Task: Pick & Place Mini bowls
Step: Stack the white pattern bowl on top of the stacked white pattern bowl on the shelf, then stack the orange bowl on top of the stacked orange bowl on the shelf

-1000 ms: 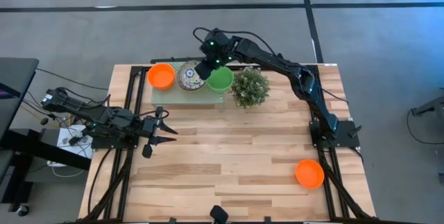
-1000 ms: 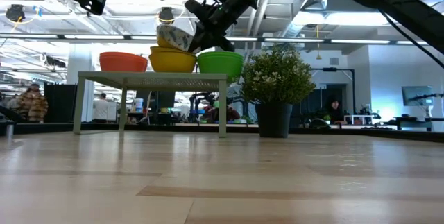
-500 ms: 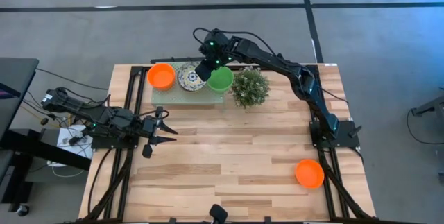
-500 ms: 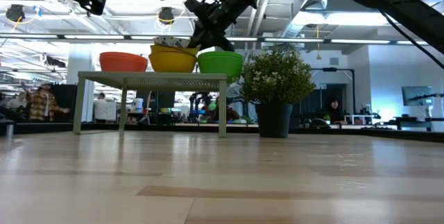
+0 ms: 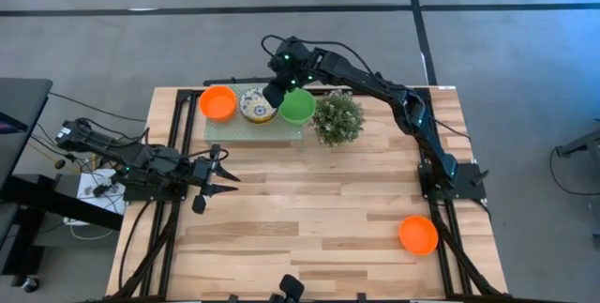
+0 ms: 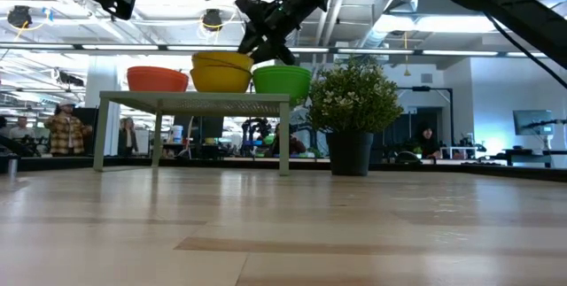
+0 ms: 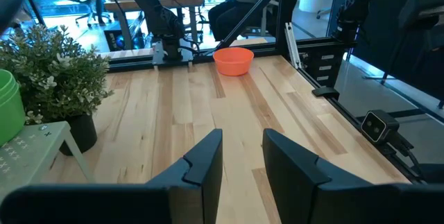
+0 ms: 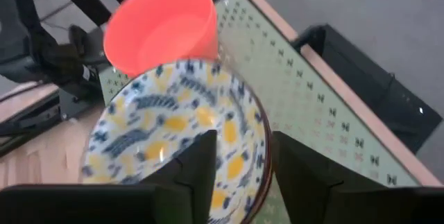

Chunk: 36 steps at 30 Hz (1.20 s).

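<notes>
While my left gripper point(image 5: 228, 177) waits high over the table's point(image 5: 309, 219) left edge, fingers parted and holding nothing, the work sits at the far side. Going left to right along the little green stand point(image 5: 223, 127): an orange bowl point(image 5: 217, 102) at its left end, then the floral bowl point(image 5: 256, 106) in the middle, then the green bowl point(image 5: 298, 106) at its right end, and just beside the stand the plant point(image 5: 337, 116).

My right gripper point(image 5: 275, 91) hangs over the gap between the floral bowl and the green one, above the floral bowl's right rim. In the right wrist view my two fingers point(image 8: 198, 165) stand apart, one on each side of that rim, with the cream and blue-yellow inside of the bowl point(image 8: 177, 137) spread under them and the orange bowl point(image 8: 161, 26) beyond it. I cannot tell whether either finger touches the rim. From table height the floral bowl seems to rest nested in a yellow bowl point(image 6: 221, 73) on the stand, its rim higher than its neighbours', and my gripper point(image 6: 266, 36) is just above and to its right.

Well apart from all this, a second orange bowl point(image 5: 418, 234) lies alone on the table near the right front corner, far from either gripper. The left wrist view shows it point(image 7: 233, 60) across the boards, straight ahead of my open left fingers point(image 7: 205, 161).
</notes>
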Tool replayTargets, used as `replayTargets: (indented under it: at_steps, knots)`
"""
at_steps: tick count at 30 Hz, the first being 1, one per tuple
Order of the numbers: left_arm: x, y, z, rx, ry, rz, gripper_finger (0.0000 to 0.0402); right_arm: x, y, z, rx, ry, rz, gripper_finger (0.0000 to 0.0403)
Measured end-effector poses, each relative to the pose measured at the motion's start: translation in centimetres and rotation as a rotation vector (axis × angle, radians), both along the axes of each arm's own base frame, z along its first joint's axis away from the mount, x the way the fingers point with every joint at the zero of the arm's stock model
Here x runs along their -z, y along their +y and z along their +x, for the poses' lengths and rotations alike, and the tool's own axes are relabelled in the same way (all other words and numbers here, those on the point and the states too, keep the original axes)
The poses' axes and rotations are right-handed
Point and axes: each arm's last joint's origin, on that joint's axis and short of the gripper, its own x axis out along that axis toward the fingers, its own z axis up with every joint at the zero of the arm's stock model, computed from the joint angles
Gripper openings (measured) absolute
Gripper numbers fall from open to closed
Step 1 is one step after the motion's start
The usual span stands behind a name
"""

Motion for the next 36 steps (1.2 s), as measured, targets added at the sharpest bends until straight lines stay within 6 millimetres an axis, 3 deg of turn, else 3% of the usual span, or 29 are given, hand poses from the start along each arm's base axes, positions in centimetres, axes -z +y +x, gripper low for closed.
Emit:
replayTargets:
  at_steps: [5, 11, 17, 21, 29, 36]
  knots:
    - [0.0, 0.0, 0.0, 0.000, 0.000, 0.000, 0.0106, -0.3, -0.1, 0.2, 0.000, -0.040, -0.019, 0.0169]
    - [0.0, 0.0, 0.0, 0.000, 0.002, 0.001, 0.0106, -0.9, -0.1, 0.1, -0.013, -0.054, -0.046, 0.0183]
    - [0.0, 0.0, 0.0, 0.001, 0.004, 0.001, 0.0106, -3.8, 1.9, -0.8, -0.067, -0.088, -0.089, 0.0170]
    - [0.1, 0.0, 0.1, -0.001, 0.012, -0.009, 0.0106, -5.9, 5.0, -1.9, -0.141, -0.069, -0.108, 0.0157]
    - [0.6, -0.2, 0.6, -0.006, 0.053, -0.035, 0.0106, -9.8, 13.4, -4.8, -0.322, -0.015, -0.115, 0.0143]
    - [0.9, -0.4, 1.1, -0.012, 0.084, -0.052, 0.0106, -9.8, 19.6, -8.0, -0.478, 0.217, -0.044, 0.0148]
